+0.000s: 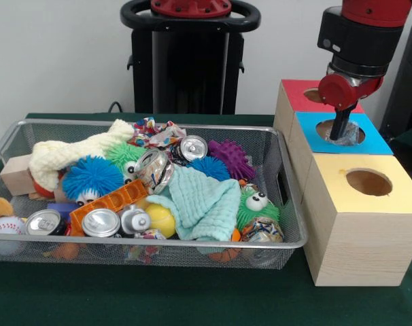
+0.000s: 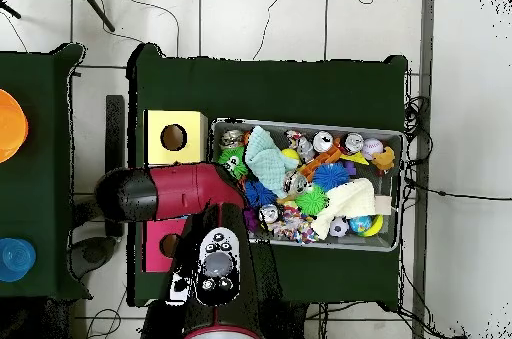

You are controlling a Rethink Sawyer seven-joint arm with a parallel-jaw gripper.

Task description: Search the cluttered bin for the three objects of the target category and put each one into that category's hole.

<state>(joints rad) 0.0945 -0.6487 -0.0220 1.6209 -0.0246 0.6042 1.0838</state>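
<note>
The wire mesh bin [image 1: 192,242] is piled with clutter, and it also shows in the overhead view [image 2: 398,190]. My gripper [image 1: 340,130] hangs straight down with its tip inside the round hole [image 1: 332,129] of the blue-topped box [image 1: 376,140]. Something pale and see-through shows at the hole's rim beside the tip; I cannot tell if it is a bottle or if it is held. No bottle shows plainly in the bin; a crumpled shiny thing [image 1: 262,229] lies at its front right corner. In the overhead view my arm [image 2: 190,190] covers the blue box and the gripper.
The red-topped box [image 1: 298,92] stands behind the blue one and the yellow-topped box [image 1: 396,197] in front. The bin holds silver-topped cans [image 1: 100,222], fuzzy balls [image 1: 90,176], a mint cloth [image 1: 206,200], an orange block [image 1: 111,204] and a baseball [image 1: 5,231].
</note>
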